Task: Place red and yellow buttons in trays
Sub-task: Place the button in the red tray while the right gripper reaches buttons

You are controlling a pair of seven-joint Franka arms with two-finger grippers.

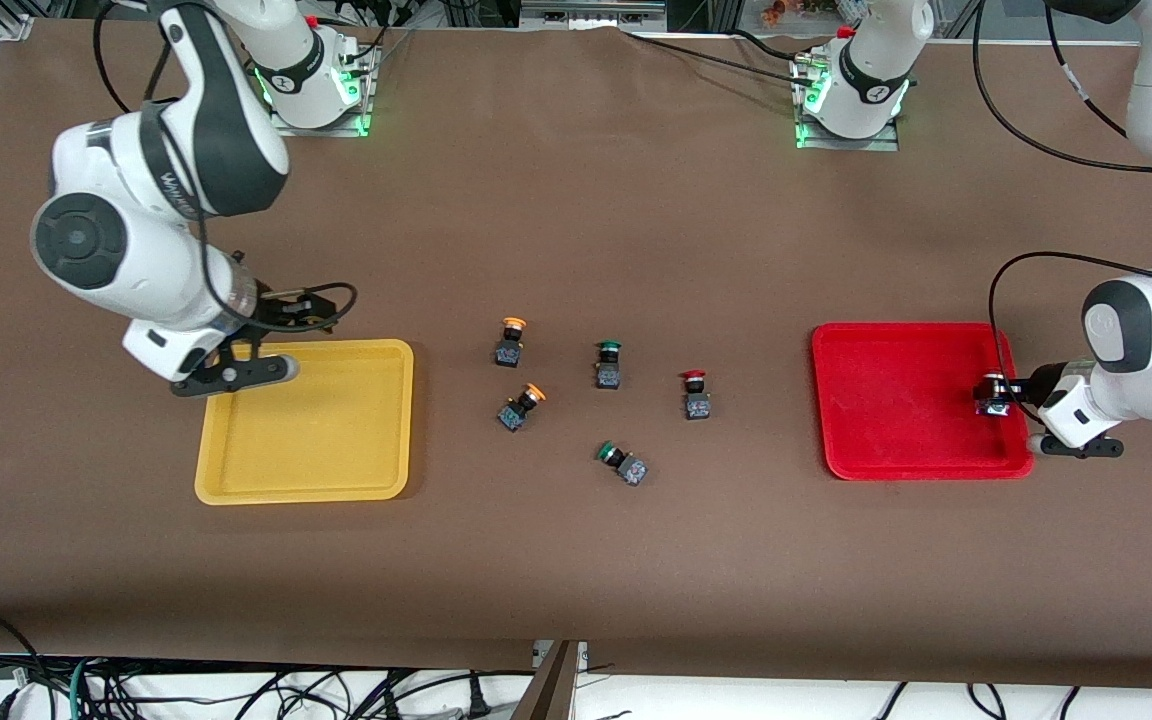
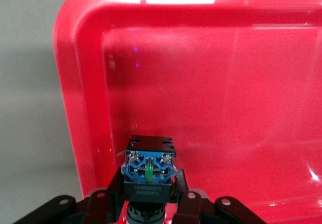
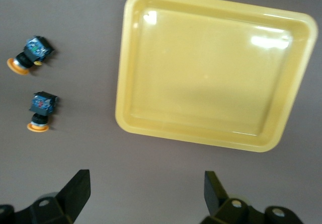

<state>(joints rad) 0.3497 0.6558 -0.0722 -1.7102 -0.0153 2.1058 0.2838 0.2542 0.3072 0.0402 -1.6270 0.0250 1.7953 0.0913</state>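
My left gripper (image 1: 996,392) is shut on a button (image 2: 149,171), dark body outward and cap hidden, low over the red tray (image 1: 896,400) at the rim toward the left arm's end; the tray fills the left wrist view (image 2: 226,83). A red-capped button (image 1: 695,394) stands on the table mid-way between the trays. Two orange-yellow-capped buttons (image 1: 511,342) (image 1: 522,405) lie nearer the yellow tray (image 1: 316,430) and show in the right wrist view (image 3: 30,55) (image 3: 41,110). My right gripper (image 1: 301,310) is open and empty above the yellow tray's (image 3: 211,73) farther edge.
Two green-capped buttons (image 1: 608,364) (image 1: 622,463) lie among the others on the brown table. The yellow tray holds nothing. Cables hang along the table's front edge.
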